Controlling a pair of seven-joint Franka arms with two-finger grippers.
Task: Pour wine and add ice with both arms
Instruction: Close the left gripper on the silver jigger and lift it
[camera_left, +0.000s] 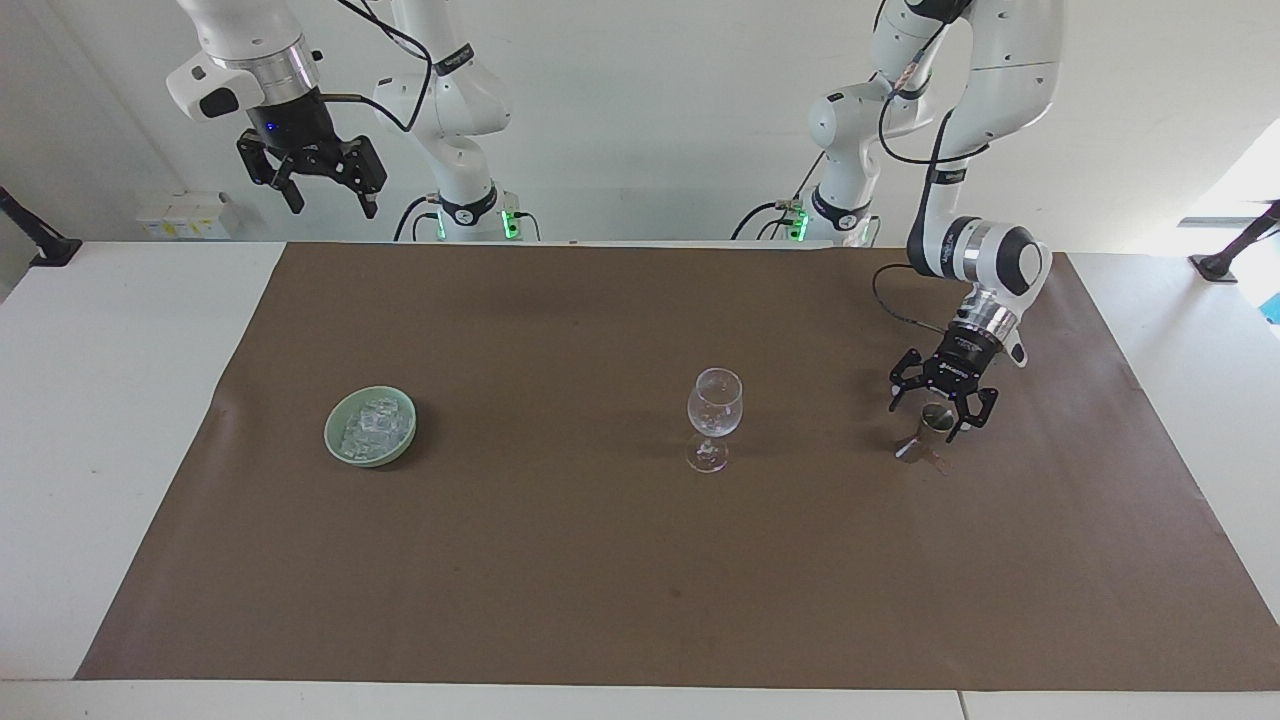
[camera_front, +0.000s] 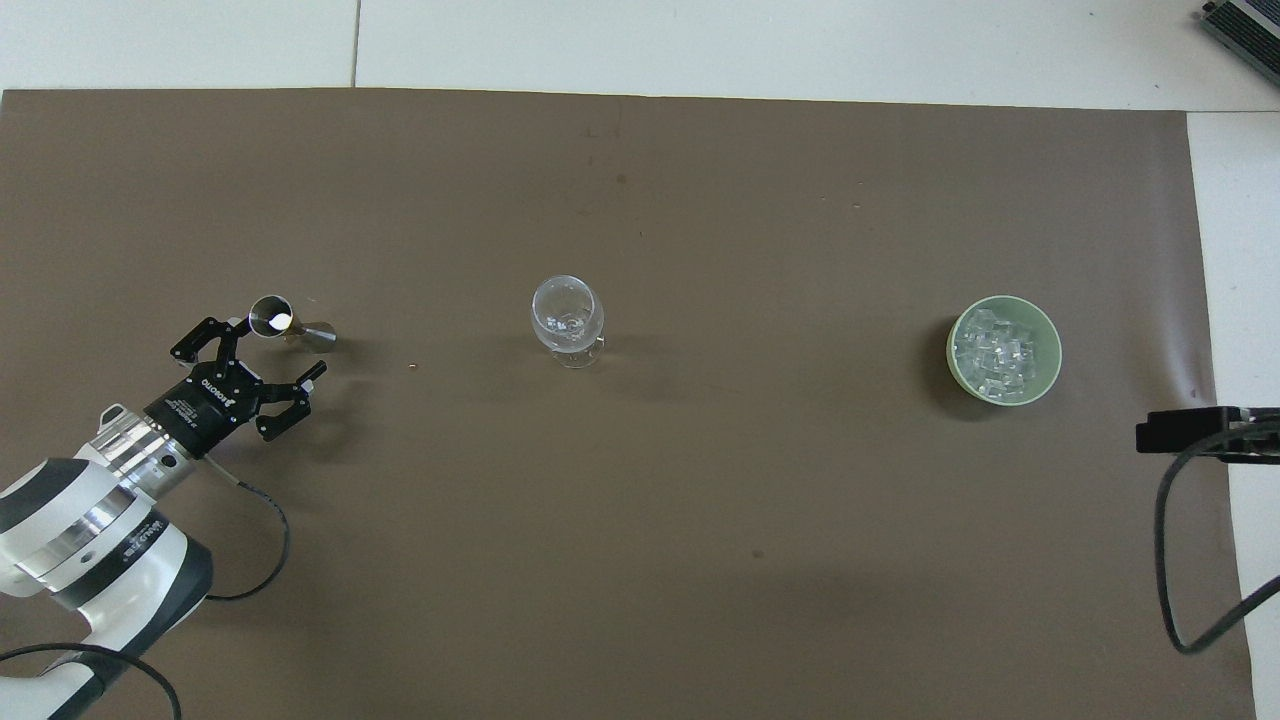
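A clear stemmed wine glass (camera_left: 714, 415) (camera_front: 567, 318) stands upright mid-mat. Toward the right arm's end, a green bowl (camera_left: 335, 447) (camera_front: 953, 350) holds a heap of ice (camera_left: 372, 424) (camera_front: 1000, 350) cubes. Toward the left arm's end stands a small metal jigger (camera_left: 925, 435) (camera_front: 285, 325). My left gripper (camera_left: 938, 412) (camera_front: 268, 348) is open and low, right at the jigger's upper cup, its fingers spread to either side of it. My right gripper (camera_left: 330, 205) hangs open, high over the table's robot-side edge, holding nothing. No wine shows; what the jigger holds I cannot tell.
A brown mat (camera_left: 600, 560) (camera_front: 700, 560) covers most of the white table (camera_left: 110, 400). In the overhead view, only a black fitting (camera_front: 1190, 432) and cable of the right arm show, near the bowl's end of the mat.
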